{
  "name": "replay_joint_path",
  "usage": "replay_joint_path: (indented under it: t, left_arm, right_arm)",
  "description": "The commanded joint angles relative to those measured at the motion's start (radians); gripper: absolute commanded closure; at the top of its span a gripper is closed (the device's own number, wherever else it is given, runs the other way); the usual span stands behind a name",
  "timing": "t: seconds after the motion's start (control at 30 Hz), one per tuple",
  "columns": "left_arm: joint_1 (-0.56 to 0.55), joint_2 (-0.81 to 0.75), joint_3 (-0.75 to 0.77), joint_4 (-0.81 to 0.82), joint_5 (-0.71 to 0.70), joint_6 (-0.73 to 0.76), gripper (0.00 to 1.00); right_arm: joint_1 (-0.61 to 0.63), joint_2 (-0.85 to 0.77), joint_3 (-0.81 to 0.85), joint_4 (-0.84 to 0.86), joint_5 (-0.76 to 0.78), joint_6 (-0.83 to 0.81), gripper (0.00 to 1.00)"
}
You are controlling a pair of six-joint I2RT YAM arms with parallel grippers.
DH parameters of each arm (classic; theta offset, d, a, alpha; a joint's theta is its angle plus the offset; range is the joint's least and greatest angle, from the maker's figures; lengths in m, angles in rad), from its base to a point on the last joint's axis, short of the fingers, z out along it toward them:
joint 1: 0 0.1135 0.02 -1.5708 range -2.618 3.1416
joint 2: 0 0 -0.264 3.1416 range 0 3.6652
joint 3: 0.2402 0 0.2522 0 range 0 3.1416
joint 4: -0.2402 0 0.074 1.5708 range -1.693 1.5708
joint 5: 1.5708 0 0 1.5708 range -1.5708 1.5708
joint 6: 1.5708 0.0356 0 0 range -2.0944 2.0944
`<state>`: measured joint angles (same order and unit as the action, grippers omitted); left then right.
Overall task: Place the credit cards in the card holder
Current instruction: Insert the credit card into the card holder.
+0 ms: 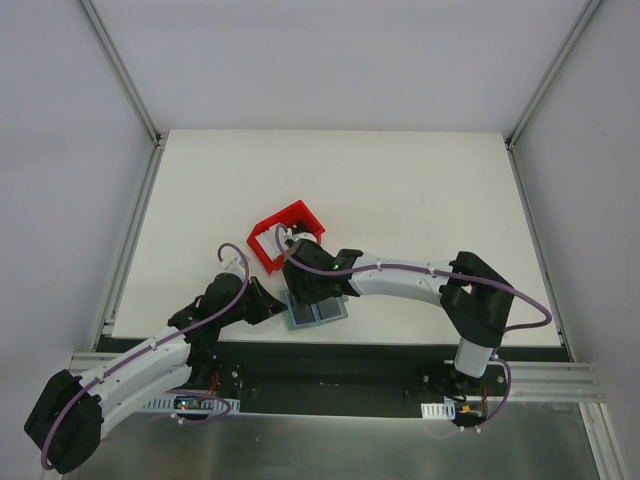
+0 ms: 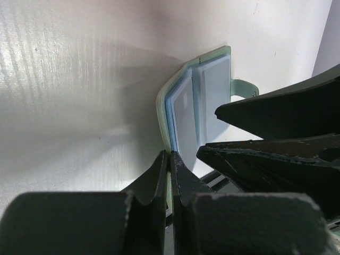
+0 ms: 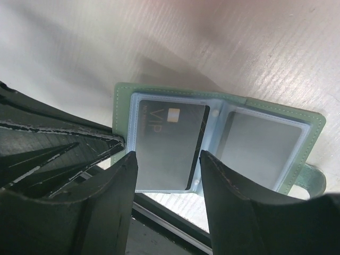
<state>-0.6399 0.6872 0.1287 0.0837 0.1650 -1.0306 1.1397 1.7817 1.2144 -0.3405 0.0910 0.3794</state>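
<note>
The card holder (image 1: 318,312) lies open near the table's front edge, green-rimmed with pale blue pockets (image 3: 276,110). My left gripper (image 2: 170,157) is shut on its left edge (image 1: 281,305). A dark credit card (image 3: 167,139) marked VIP lies in the left pocket, slightly askew. My right gripper (image 3: 167,162) comes down on it from above (image 1: 312,286), one fingertip at each of the card's long edges, still open across its width. The right pocket (image 3: 263,146) looks grey; whether it holds a card is unclear.
A red plastic bin (image 1: 285,238) stands just behind the card holder, close to the right wrist. The table's front edge and black rail (image 1: 380,352) run right below the wallet. The snap tab (image 3: 311,178) sticks out on the wallet's right side.
</note>
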Motion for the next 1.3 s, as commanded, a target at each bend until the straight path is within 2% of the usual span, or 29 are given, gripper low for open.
replay_joint_path:
  t: [0.0, 0.37, 0.93, 1.27]
  left_arm:
    - [0.002, -0.012, 0.031, 0.013, 0.018, 0.017, 1.00]
    - [0.003, 0.002, 0.034, 0.044, 0.016, 0.017, 1.00]
    - [0.003, -0.005, 0.022, 0.057, 0.021, 0.009, 1.00]
    - [0.003, -0.006, 0.019, 0.057, 0.024, 0.009, 1.00]
  right_arm:
    - [0.009, 0.007, 0.036, -0.035, -0.003, -0.013, 0.47]
    - [0.025, 0.007, 0.025, 0.000, -0.022, -0.011, 0.46]
    - [0.034, 0.044, 0.057, -0.061, 0.000, -0.014, 0.46]
    - [0.063, 0.054, 0.131, -0.173, 0.122, -0.037, 0.49]
